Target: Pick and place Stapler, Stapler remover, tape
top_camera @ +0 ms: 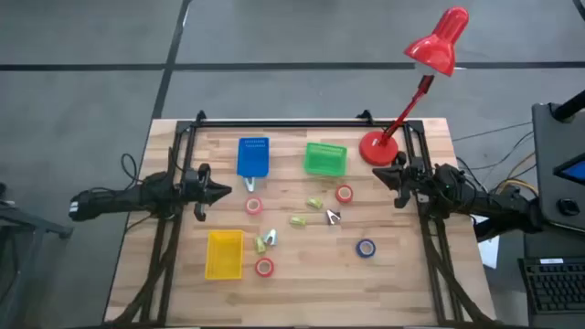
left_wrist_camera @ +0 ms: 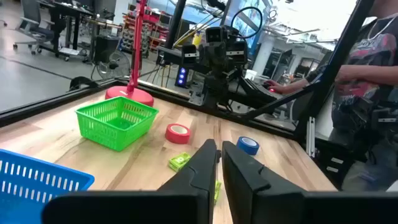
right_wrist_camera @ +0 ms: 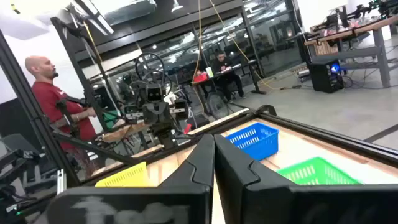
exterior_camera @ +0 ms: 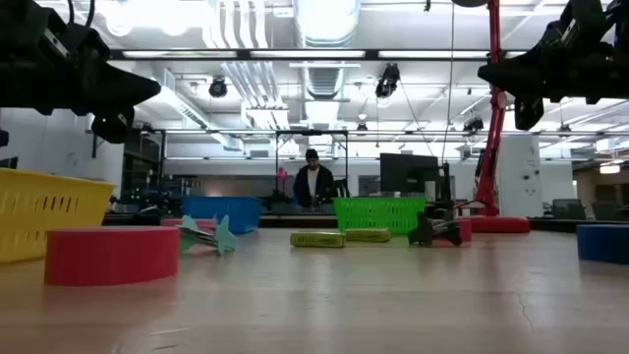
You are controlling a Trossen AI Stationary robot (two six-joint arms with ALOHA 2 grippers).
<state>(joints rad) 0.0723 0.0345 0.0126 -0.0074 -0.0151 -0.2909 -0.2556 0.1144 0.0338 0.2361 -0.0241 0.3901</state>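
Bench [top_camera: 411, 274]: wooden, carrying all items; nothing yet binned, so we judge the task at its opening step.

Left tool [top_camera: 219, 192]: raised at the bench's left edge, fingers nearly together, holding nothing. Right tool [top_camera: 382, 179]: raised at the right edge, fingers closed together, also empty.

Bins: blue bin [top_camera: 253, 155] just ahead of the left tool, toward the far side; green bin [top_camera: 324, 159] between the two tools, nearer the right one; yellow bin [top_camera: 225, 253] on the near side, below the left tool.

Tape: one red roll [top_camera: 254, 206] close beside the left tool; a second red roll [top_camera: 345, 193] close to the right tool; a third red roll [top_camera: 264, 267] just beside the yellow bin; a blue roll [top_camera: 366, 248] on the right tool's near side.

Staplers: small yellow-green pieces [top_camera: 309, 212] lie midway between the tools. Removers: a pale one [top_camera: 267, 241] near the yellow bin, a dark one [top_camera: 333, 217] toward the right tool.

Lamp [top_camera: 437, 46]: red, its base standing beside the right tool.

Next move, in our judgement: either tool must open, descend upon its nearest red roll and close across the ring.
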